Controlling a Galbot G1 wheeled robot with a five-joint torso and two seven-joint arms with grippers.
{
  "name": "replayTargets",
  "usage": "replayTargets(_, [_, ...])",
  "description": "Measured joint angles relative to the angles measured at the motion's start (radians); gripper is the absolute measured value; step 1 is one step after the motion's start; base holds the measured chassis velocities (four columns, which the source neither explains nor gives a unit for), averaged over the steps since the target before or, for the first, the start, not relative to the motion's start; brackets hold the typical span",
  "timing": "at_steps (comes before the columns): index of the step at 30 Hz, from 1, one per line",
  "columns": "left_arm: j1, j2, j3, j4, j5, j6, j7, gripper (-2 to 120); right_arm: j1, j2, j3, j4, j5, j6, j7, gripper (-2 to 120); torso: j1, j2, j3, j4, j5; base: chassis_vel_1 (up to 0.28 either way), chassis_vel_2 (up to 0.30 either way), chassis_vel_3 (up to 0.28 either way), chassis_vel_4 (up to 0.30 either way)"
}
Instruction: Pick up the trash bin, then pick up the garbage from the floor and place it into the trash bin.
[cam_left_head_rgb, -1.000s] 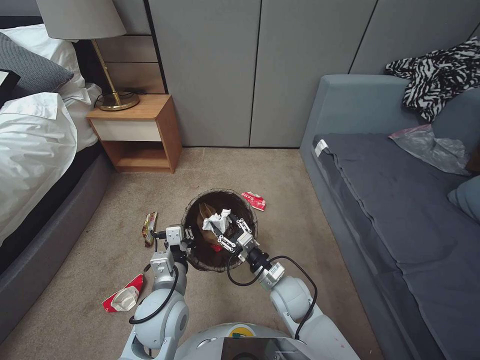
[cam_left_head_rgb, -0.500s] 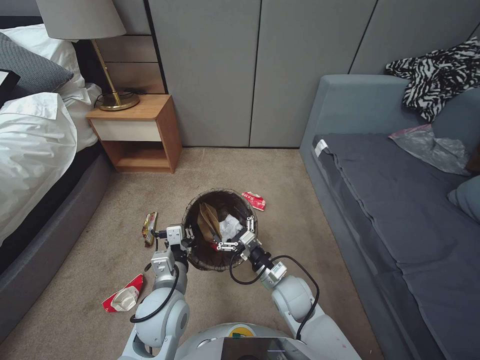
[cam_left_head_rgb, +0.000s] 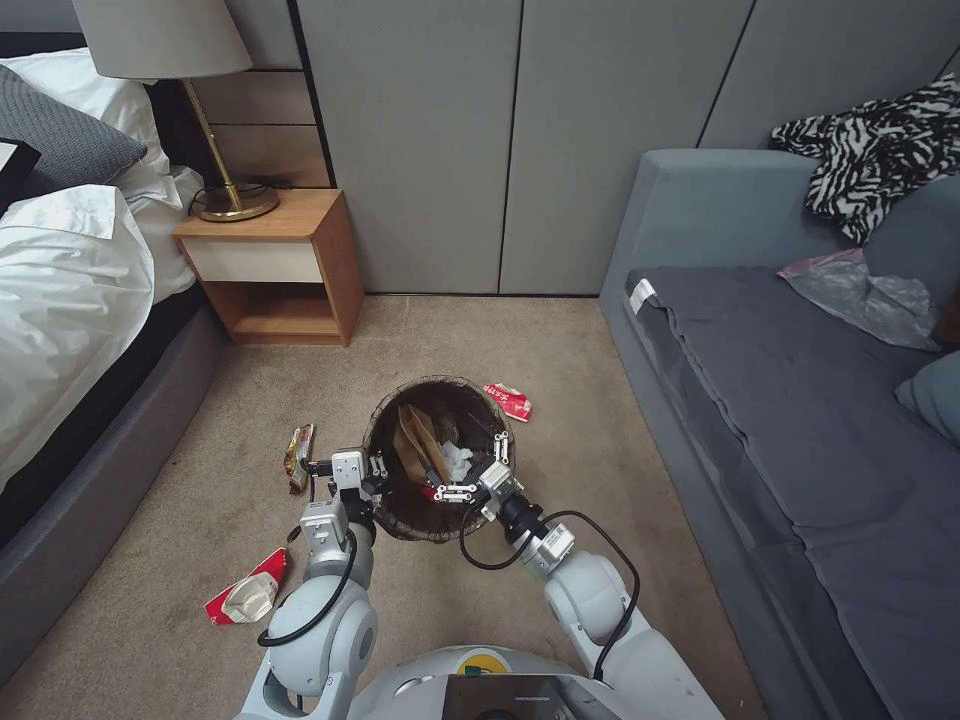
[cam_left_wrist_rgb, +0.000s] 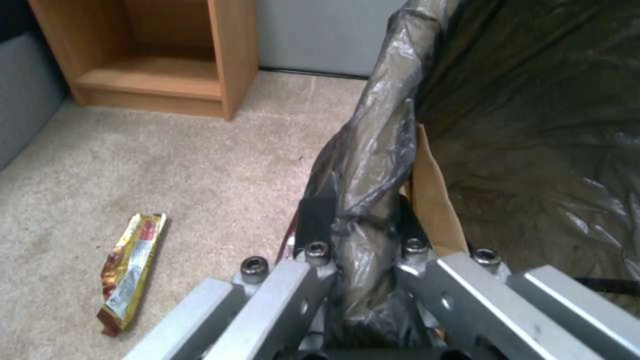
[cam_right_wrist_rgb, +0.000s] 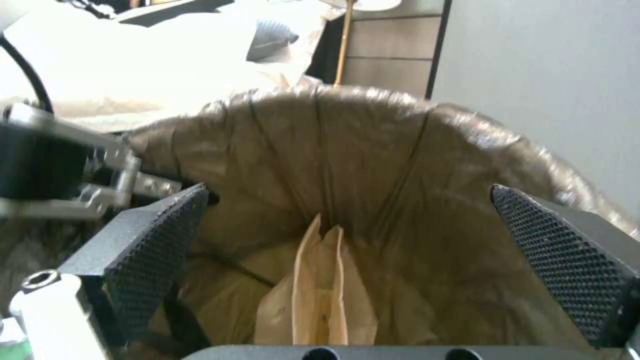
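- The trash bin (cam_left_head_rgb: 438, 520), lined with a dark brown bag folded over its rim, sat above the carpet between the two arms, in front of the robot.
- The left pincer (cam_left_wrist_rgb: 360, 220) was clamped on the bin's rim at the robot's left side, one finger outside and one inside the liner.
- The right pincer (cam_left_head_rgb: 472, 470) hung over the bin's near right edge with its jaws spread wide and nothing between the pads (cam_right_wrist_rgb: 157, 240).
- Inside the bin lay a crumpled brown paper bag (cam_left_head_rgb: 415, 440) and a white tissue (cam_left_head_rgb: 457, 460).
- On the carpet were a yellow-red snack wrapper (cam_left_head_rgb: 298, 456) left of the bin, a red wrapper (cam_left_head_rgb: 508, 401) just beyond its far right rim, and a red-and-white wrapper (cam_left_head_rgb: 246, 591) near the left arm.
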Motion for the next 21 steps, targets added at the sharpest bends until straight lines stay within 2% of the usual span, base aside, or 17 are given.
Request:
replayTargets(8, [0.000,0.002,0.000,-0.002,0.000,0.002,0.000,2,-0.013,0.002,0.009,0.036,-0.008,0.000,0.028,100,0.000,0.000,0.000,0.0001,0.0000,0.000,0.000,0.000,0.000])
replayTargets(14, [-0.001,0.004,-0.007,0.007,0.000,0.000,0.000,2,-0.082,0.026,0.044,0.185,-0.060,-0.032,0.239,100,0.000,0.000,0.000,-0.0001,0.0000,0.000,0.000,0.000,0.000])
replayTargets(18, [-0.003,0.004,-0.009,0.009,-0.001,-0.001,0.001,2,-0.121,0.046,0.064,0.231,-0.067,-0.035,0.307,100,0.000,0.000,0.000,-0.0002,0.0000,0.000,0.000,0.000,0.000])
replayTargets(21, [-0.005,0.005,-0.017,0.013,-0.003,-0.004,0.001,2,-0.208,0.079,0.105,0.274,-0.082,-0.012,0.374,100,0.000,0.000,0.000,-0.0001,0.0000,0.000,0.000,0.000,0.000])
